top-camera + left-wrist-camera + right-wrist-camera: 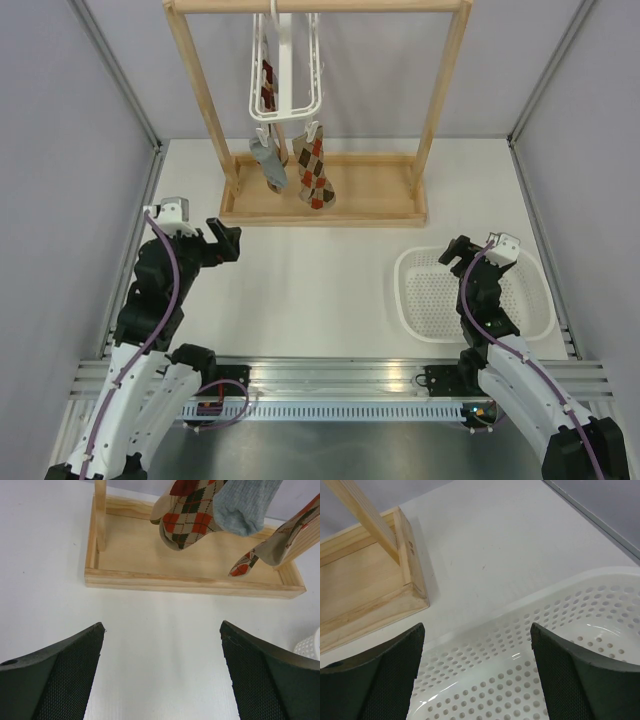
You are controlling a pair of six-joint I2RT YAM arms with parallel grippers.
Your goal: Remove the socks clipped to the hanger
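Note:
The white hanger (287, 70) hangs by its hook from the wooden rack's top bar. Clipped to it hang a grey sock (268, 165) and an argyle sock (316, 170), with another argyle sock (267, 85) higher inside the frame. In the left wrist view the argyle sock (192, 520), the grey sock (242, 505) and a further argyle sock (280, 542) dangle over the rack base. My left gripper (228, 243) is open and empty, high over the table in front of the rack; its open fingers frame bare table (162, 630). My right gripper (452, 252) is open and empty over the basket (477, 630).
The wooden rack (320, 205) stands at the back centre on a tray-like base (190, 582), which also shows in the right wrist view (365, 595). A white perforated basket (535, 300) sits at the right front (580, 625). Grey walls enclose the table.

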